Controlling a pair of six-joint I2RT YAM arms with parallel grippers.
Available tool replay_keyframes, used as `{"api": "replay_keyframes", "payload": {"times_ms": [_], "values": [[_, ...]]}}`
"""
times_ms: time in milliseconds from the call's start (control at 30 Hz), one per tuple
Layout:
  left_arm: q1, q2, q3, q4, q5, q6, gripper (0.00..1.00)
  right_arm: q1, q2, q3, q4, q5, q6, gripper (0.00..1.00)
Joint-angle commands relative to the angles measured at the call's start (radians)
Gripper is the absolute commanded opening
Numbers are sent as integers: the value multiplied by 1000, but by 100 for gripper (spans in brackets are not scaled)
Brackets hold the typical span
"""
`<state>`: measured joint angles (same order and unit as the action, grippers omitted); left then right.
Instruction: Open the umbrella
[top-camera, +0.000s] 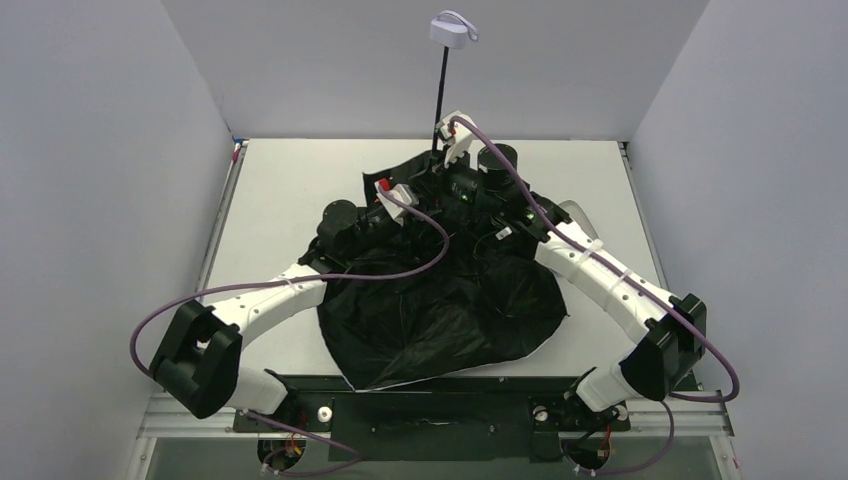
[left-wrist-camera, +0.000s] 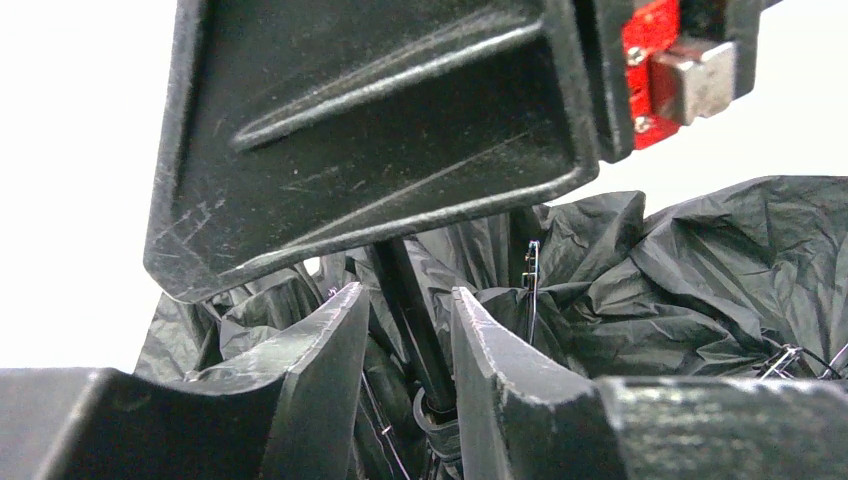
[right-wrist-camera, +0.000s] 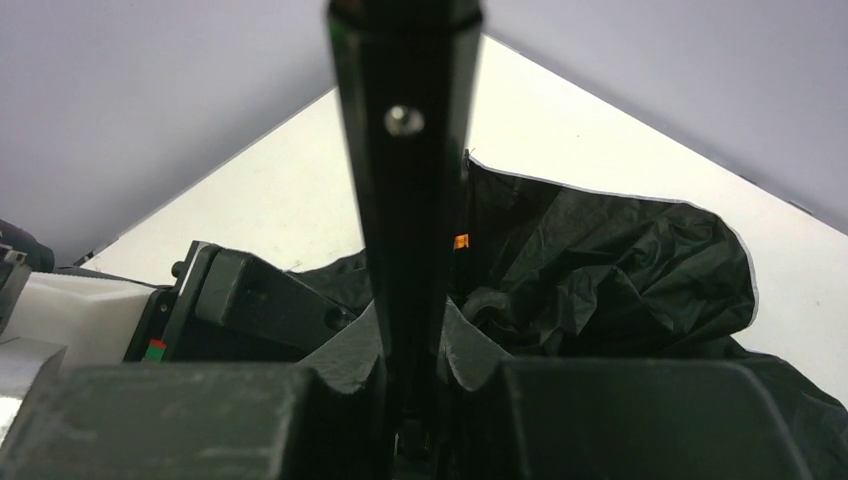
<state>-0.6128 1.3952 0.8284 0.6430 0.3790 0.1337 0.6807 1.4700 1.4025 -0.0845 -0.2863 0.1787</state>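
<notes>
The umbrella lies with its black inner side (top-camera: 440, 320) spread up on the table. Its thin black shaft (top-camera: 440, 95) rises to the small lavender knob handle (top-camera: 452, 30) with its loop. My right gripper (top-camera: 440, 150) is shut on the shaft; in the right wrist view (right-wrist-camera: 412, 340) the shaft (right-wrist-camera: 405, 150) is pinched between both jaws. My left gripper (top-camera: 428, 190) sits just below it. In the left wrist view (left-wrist-camera: 410, 300) its jaws stand apart on either side of the shaft (left-wrist-camera: 412, 285), with gaps on both sides, above a black ring (left-wrist-camera: 440, 420) on the shaft.
Crumpled black fabric (left-wrist-camera: 700, 270) surrounds both grippers. The right gripper's body (left-wrist-camera: 380, 130) hangs close over the left fingers. The white table (top-camera: 280, 190) is boxed by grey walls on three sides. Purple cables (top-camera: 300, 280) loop over the canopy.
</notes>
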Motion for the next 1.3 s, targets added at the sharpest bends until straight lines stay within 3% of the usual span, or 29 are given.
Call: {"api": "replay_keyframes", "payload": {"times_ms": [0,533,800,1000,1067,1233,1267], "values": [[45,93,-63,-387,-117,9,35,-28,-91,151,239,-46,37,0],[17,188,-97,-408,-184,-102,40,-75,-85,156,237,-77,14,0],[-24,249,-121,-409,-272,-143,36,-83,-100,73,267,-93,-26,0],[-29,260,-131,-449,-231,-199,34,-85,-106,25,330,-114,-66,0],[-27,242,-143,-452,-211,-205,30,-87,-107,14,350,-116,-72,0],[-15,134,-250,-268,-221,-201,0,-97,-114,-49,378,-116,-63,0],[-16,101,-261,-210,-232,-183,0,-99,-114,-58,382,-118,-43,0]]}}
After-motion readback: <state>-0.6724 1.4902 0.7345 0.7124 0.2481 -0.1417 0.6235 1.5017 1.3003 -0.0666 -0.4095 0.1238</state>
